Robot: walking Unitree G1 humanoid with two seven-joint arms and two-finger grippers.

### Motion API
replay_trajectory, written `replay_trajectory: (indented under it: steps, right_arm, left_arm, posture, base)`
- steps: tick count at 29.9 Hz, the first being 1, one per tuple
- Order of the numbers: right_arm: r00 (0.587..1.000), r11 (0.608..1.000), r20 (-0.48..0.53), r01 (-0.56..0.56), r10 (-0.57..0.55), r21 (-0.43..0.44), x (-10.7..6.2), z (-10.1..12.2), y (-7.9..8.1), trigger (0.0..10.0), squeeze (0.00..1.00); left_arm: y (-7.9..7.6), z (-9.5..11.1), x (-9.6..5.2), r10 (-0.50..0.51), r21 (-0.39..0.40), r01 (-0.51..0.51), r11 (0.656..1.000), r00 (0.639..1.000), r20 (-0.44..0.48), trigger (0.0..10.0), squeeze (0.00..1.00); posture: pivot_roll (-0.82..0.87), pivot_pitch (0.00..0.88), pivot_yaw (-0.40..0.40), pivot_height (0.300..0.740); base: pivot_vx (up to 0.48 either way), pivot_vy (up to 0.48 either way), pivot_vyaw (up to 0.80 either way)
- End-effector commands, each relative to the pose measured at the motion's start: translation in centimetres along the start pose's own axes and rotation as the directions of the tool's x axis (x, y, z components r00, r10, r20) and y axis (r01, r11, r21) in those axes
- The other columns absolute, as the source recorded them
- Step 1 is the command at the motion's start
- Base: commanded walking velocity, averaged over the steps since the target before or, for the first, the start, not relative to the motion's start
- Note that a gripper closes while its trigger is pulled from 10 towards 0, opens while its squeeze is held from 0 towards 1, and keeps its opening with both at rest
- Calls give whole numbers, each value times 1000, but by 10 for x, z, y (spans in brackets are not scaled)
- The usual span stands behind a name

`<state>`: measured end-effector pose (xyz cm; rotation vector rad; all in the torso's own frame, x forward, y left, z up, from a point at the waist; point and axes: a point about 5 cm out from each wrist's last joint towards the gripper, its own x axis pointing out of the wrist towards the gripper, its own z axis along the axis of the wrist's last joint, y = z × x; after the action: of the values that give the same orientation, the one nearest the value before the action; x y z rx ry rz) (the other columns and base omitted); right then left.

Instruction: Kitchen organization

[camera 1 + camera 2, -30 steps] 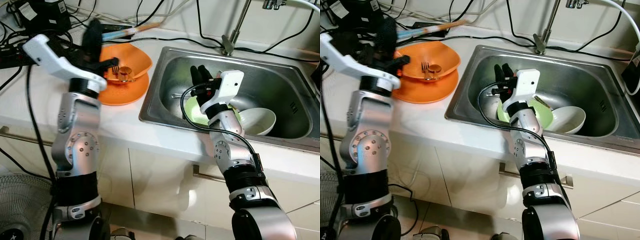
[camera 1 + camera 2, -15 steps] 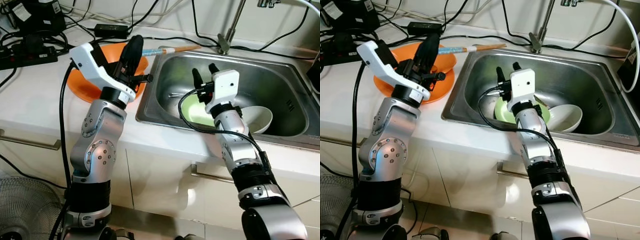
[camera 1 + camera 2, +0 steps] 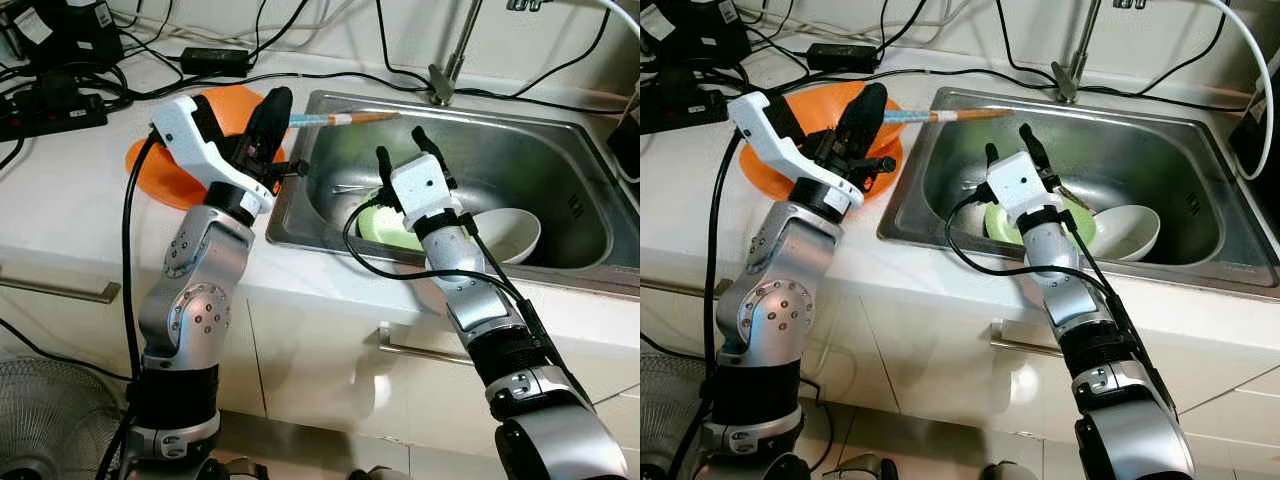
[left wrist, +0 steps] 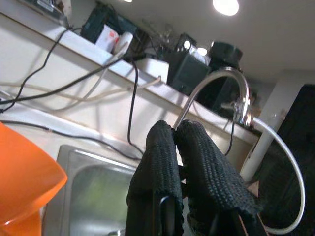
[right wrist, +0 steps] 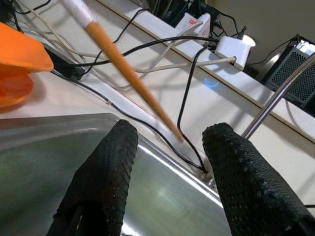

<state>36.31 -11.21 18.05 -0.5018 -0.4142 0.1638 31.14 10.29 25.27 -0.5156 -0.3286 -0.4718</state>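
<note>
Chopsticks point(image 3: 330, 119) clamped in my left gripper point(image 3: 272, 118), now reaching from orange plates point(image 3: 165, 160) to over sink point(image 3: 560, 150). Right gripper point(image 3: 1007, 158) jaws apart, tips just below; handover likely next.

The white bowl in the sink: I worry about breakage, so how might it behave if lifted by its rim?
The white bowl looks glazed, so probably rigid, slippery and chippable against the steel sink. It lies tilted beside the green plate, so it may rock or slide when the right end effector nudges it.

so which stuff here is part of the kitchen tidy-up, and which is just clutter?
In the job:
- chopsticks in left gripper
- orange plates
- green plate, white bowl in sink
- right gripper, open over the sink

Lying about:
- cables, power strip
- faucet
</note>
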Motion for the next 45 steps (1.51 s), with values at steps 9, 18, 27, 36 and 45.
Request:
replay_trajectory:
  steps: [9,18,27,36,45]
  right_arm:
    - [1000,1000,17,7,-7,-21,2,2,1,10000,0]
    - [999,1000,30,-28,28,0,2,5,12,10000,0]
    - [999,999,29,-33,33,3,2,4,13,10000,0]
    - [999,1000,29,-28,28,8,3,5,14,10000,0]
    - [999,1000,27,-25,24,9,3,4,13,10000,0]
  left_arm:
    - [-5,-9,-3,-37,28,39,999,997,-73,10000,0]
    - [-9,-11,-4,-61,35,65,997,994,-94,10000,0]
    - [-11,-9,-2,-81,38,85,996,992,-100,10000,0]
    - [-11,-11,-3,-90,57,97,994,988,-128,10000,0]
    - [-13,-13,-5,-104,57,114,992,984,-145,10000,0]
  posture:
    - [18,79,-4,740]
    - [26,77,0,740]
    - [25,74,2,740]
    - [31,70,3,740]
    - [30,76,4,740]
  base:
    - [0,0,0]
    - [0,0,0]
    - [0,0,0]
    - [0,0,0]
    - [0,0,0]
